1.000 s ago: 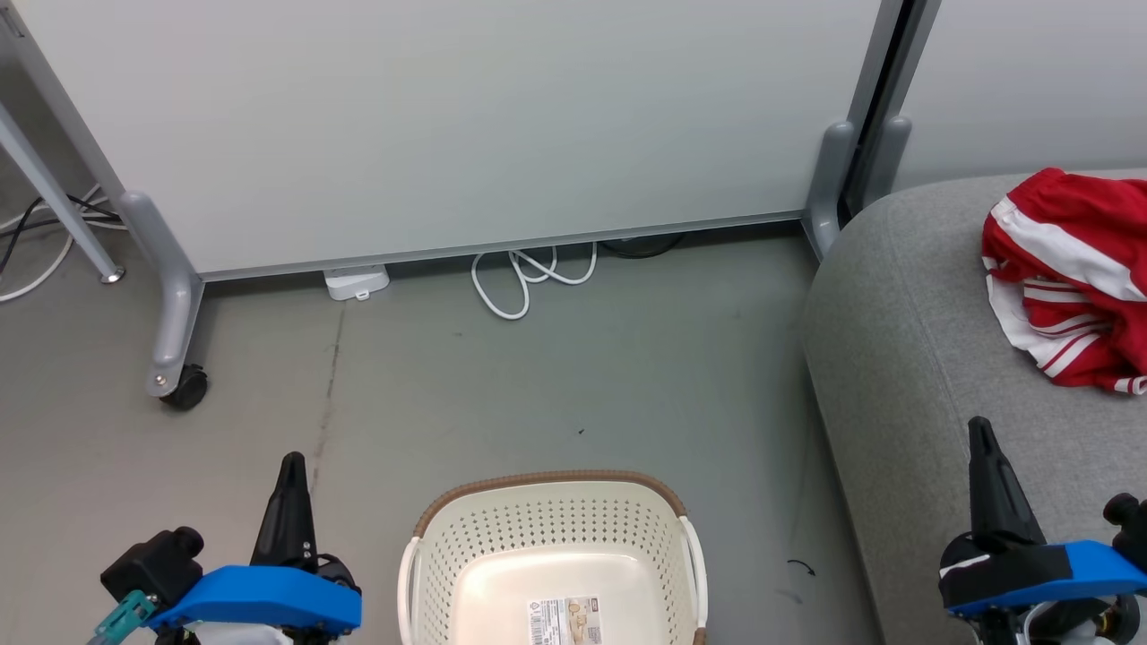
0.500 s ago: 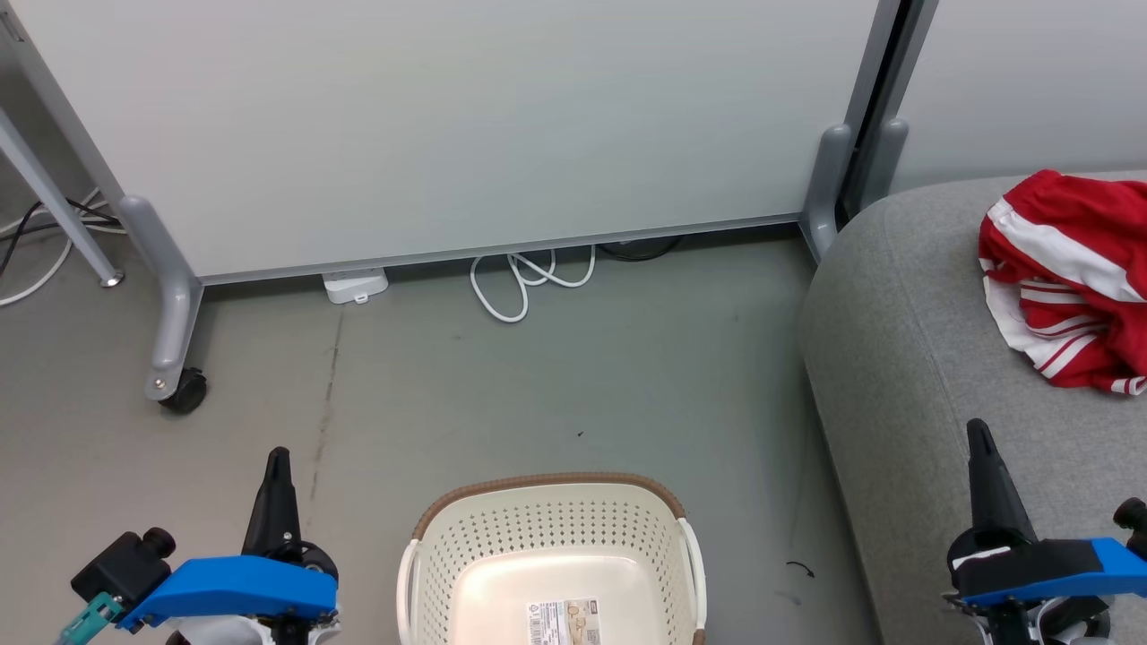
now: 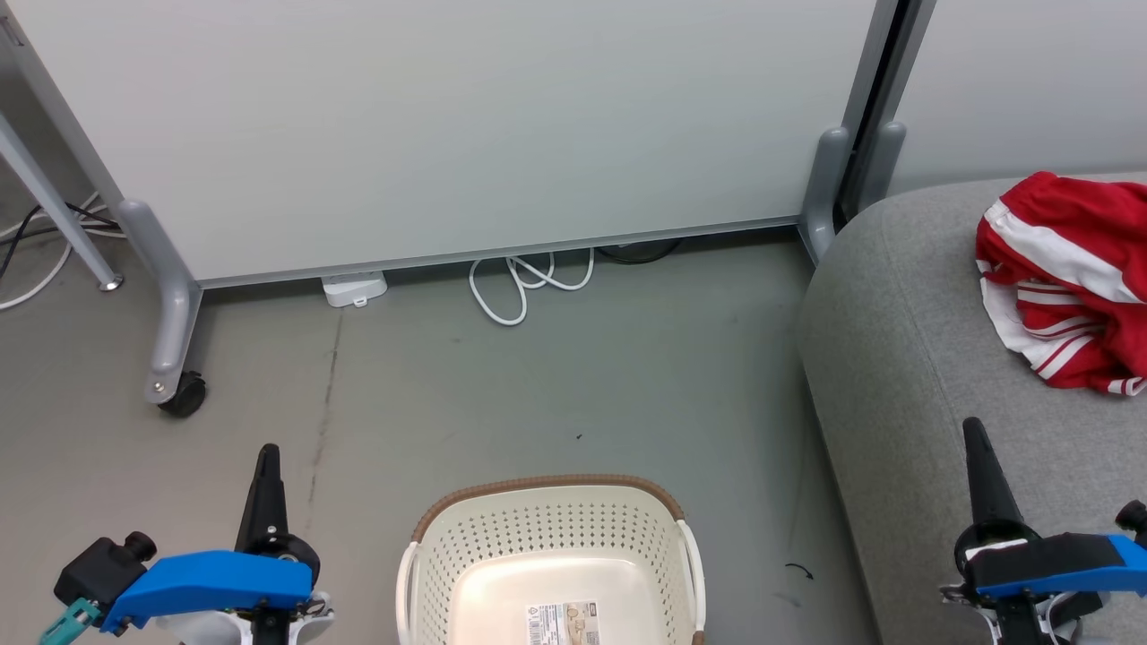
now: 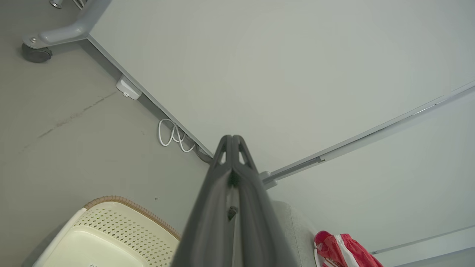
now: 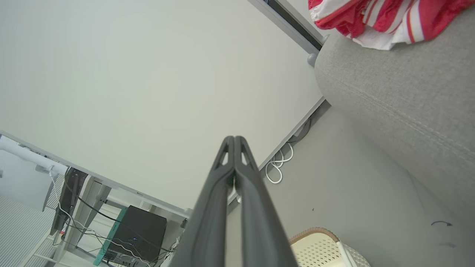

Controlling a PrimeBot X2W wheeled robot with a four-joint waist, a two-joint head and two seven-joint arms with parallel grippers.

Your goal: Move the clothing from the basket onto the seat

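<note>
left gripper (image 3: 266,455) is at about the same height; basket (image 3: 547,485) sticker (image 3: 563,622) print is illegible

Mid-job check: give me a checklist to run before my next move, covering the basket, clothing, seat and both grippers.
1. Basket emptied: ok as far as seen, bare floor with a label sticker; near end out of frame.
2. Clothing resting on the seat: ok, bunched; its right part is out of frame.
3. Left gripper shut, empty: ok.
4. Right gripper shut, empty: ok.
5. Right gripper apart from clothing: ok.
</note>
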